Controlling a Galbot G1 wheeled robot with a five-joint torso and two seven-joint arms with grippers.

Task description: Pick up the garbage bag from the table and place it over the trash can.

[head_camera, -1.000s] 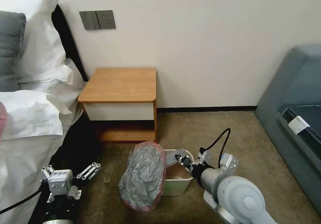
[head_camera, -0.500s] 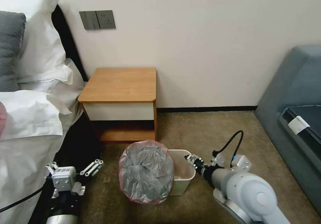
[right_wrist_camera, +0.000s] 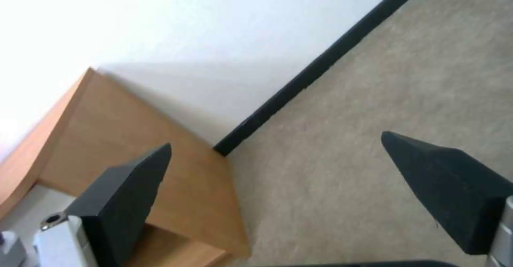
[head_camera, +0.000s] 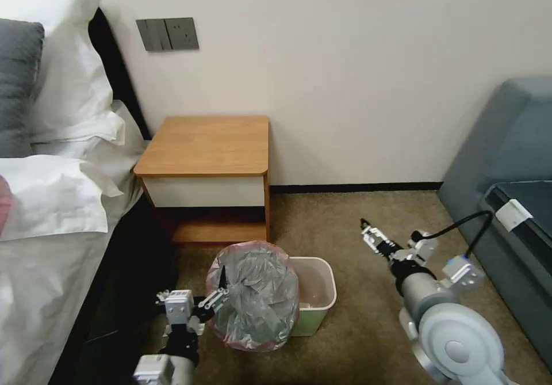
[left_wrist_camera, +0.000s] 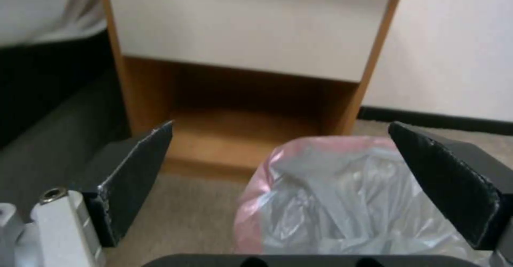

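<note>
Fitting step: garbage bag (head_camera: 253,296) draped over the left half of the trash can (head_camera: 315,298), left gripper (head_camera: 215,293) spread open at its rim, seemingly touching, right gripper (head_camera: 368,232) open, clear above the carpet; next, stretching the rim across.

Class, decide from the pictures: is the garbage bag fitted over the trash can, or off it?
Partly over it. The garbage bag sits draped over the left half of the trash can, whose rim and inside show bare only on the right.
</note>
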